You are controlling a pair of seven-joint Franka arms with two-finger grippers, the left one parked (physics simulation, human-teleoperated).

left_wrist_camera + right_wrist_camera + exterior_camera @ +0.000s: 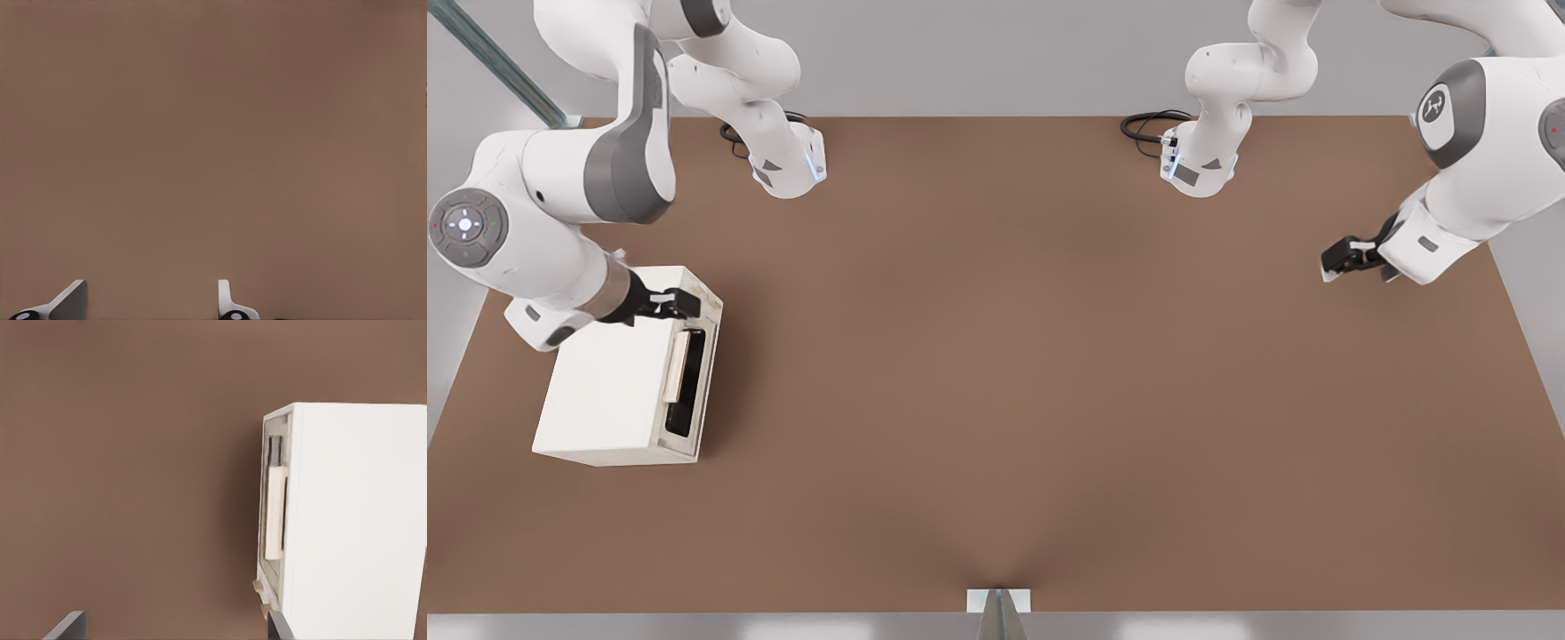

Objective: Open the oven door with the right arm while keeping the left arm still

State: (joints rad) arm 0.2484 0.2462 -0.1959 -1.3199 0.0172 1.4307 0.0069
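1. Standing near the table's (996, 373) edge at the front view's left, the oven (609, 391) turns its oven door (687, 378) toward the table's middle, door shut (it sits flush with the frame).
2. The bar handle (679, 365) lies along the door's upper edge, reachable from above.
3. Beyond the handle, the gripper (680, 304) hangs over the oven's far corner, fingers spread and empty, likely lining up a grasp.

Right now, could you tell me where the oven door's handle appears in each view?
Front view: handle at left, on the oven door, below the end effector.
Right wrist view: right of centre.
Left wrist view: not in it.
Shared landmark: the oven's white top.
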